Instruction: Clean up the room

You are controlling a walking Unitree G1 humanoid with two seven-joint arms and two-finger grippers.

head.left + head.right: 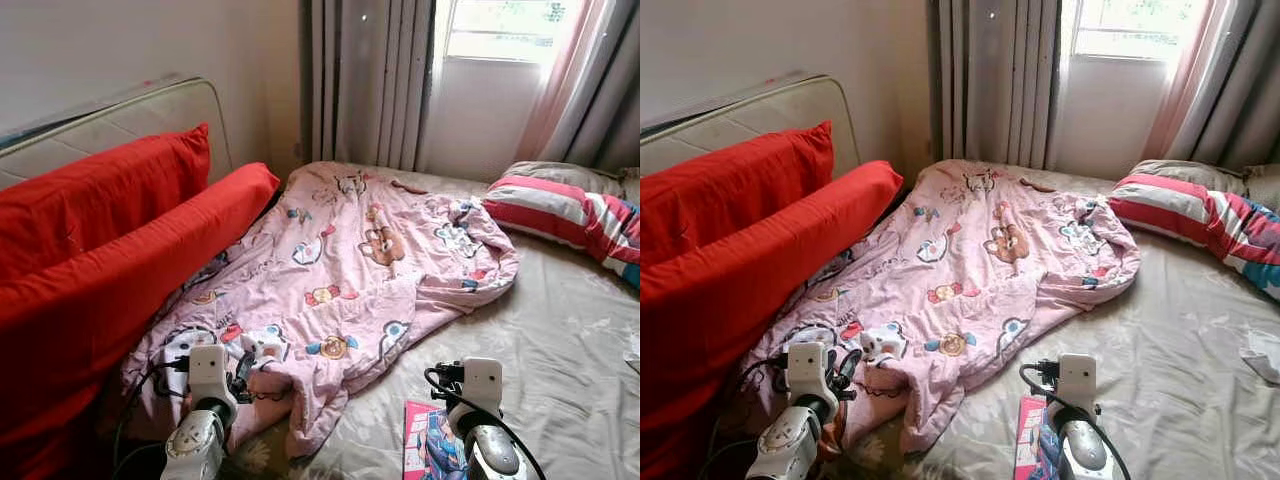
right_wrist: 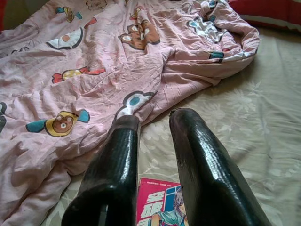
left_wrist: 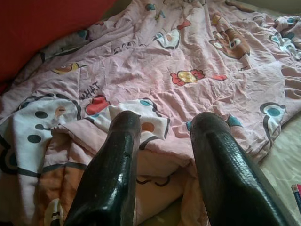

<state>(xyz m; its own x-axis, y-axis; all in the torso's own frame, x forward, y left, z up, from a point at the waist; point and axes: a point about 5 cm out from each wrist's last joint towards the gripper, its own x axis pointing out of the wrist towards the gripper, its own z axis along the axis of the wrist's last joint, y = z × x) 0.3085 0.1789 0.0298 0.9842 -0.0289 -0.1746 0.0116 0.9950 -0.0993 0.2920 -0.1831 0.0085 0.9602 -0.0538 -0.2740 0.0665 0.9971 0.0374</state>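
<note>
Bedroom scene, with a bed (image 1: 560,330) covered by a pale floral sheet beneath a curtained window (image 1: 500,30). Left gripper (image 3: 164,125): the two black fingers are parted with nothing between them, poised just above the near crumpled corner of the pink cartoon blanket (image 1: 350,260). Right gripper (image 2: 153,117): the fingers are likewise parted and empty, held over bare sheet just beside the blanket's near right edge, with a pink magazine (image 2: 157,202) lying directly below them. Outward from the fingers, the blanket is seen spread diagonally from near left to far centre, bunched at its far right end. Two red cushions (image 1: 110,240) are propped along the left side against a headboard (image 1: 150,110), overlapping the blanket's left border. A striped pillow (image 1: 565,210) lies at the far right. The step in hand is judged to be the seizing of the blanket for straightening. A firm pinch on a thick fold at the near corner is advised, and the magazine is best left undisturbed until the cloth is lifted.
</note>
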